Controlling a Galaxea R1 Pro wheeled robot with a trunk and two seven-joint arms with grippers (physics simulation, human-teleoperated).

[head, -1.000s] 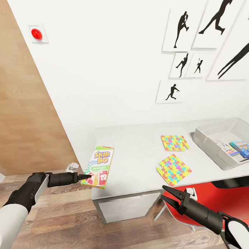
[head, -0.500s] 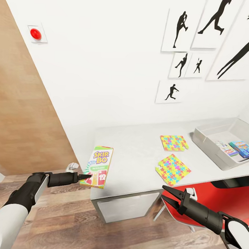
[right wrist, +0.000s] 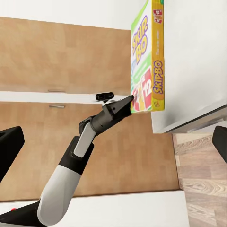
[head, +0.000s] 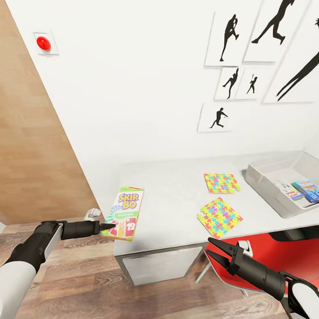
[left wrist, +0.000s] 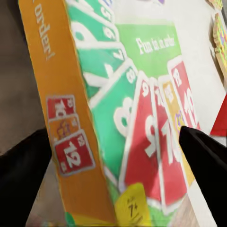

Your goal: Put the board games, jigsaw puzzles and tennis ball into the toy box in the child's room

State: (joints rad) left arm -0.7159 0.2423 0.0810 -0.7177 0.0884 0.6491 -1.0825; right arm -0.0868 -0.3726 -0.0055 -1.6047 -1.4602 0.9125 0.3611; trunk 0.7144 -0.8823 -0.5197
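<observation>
Currently left hand (head: 112, 227) open around Skip-Bo box (head: 124, 212), long axis toward wall, right hand (head: 213, 251) spread

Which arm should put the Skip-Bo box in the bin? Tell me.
Left. The left gripper is already at the Skip-Bo box at the table's left end. The right gripper hangs open and empty below the table edge, though nearer the bin.

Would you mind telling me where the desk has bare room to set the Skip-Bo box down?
The table is bare between the Skip-Bo box by the left claw and the two jigsaw puzzles; the strip behind, along the wall, is also free. It is crowded rightward: puzzles, then the toy box already holding two game boxes.
</observation>
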